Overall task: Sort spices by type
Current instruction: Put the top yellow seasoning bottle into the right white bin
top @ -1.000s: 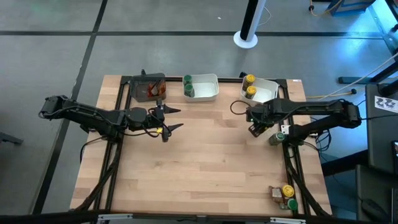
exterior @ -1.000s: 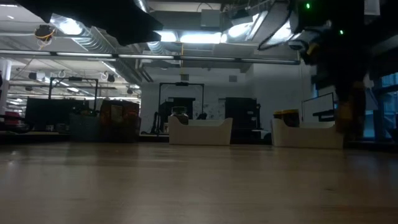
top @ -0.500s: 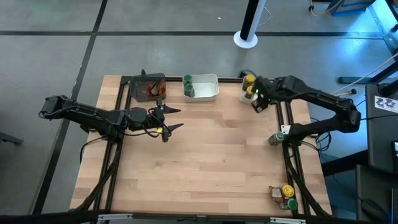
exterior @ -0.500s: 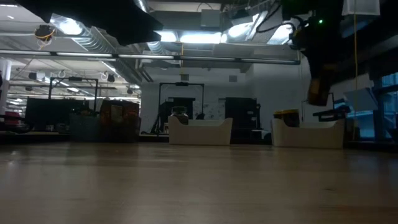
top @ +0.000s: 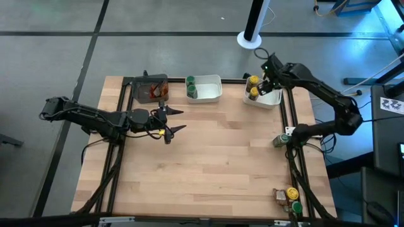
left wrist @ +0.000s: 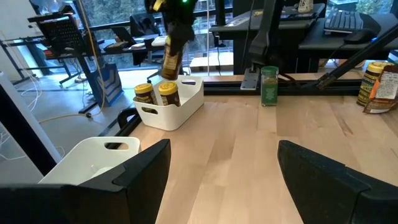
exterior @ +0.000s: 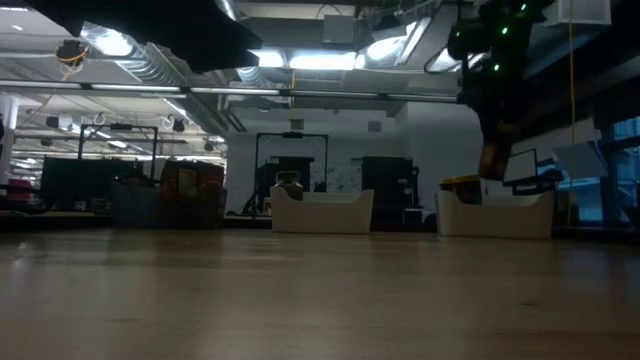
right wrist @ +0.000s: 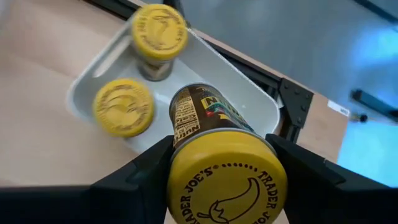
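Over the desk's (top: 208, 164) left half, the left gripper (top: 169, 121) is waiting with its fingers spread wide and nothing between them, exactly where it was 1 second ago. Behind it, along the far edge, the dark tray (top: 150, 88) is holding reddish-brown packets, and the middle white tray (top: 208, 89) is holding 2 green-lidded jars (top: 190, 87). Farther right, the right gripper (top: 267, 74) is hovering above the right white tray (top: 267, 98), pinching a yellow-lidded jar (right wrist: 221, 165) firmly between its fingers; 2 yellow-lidded jars (right wrist: 140, 74) are already standing in that tray. Within 1 second this arm has swung from over the desk in front of the tray up and back over it, so the carry is looking finished and the release is probably coming next. Near the right edge, 1 green-lidded jar (top: 279, 140) is standing alone, and a small cluster (top: 288, 198) is waiting at the front right corner, still unsorted.
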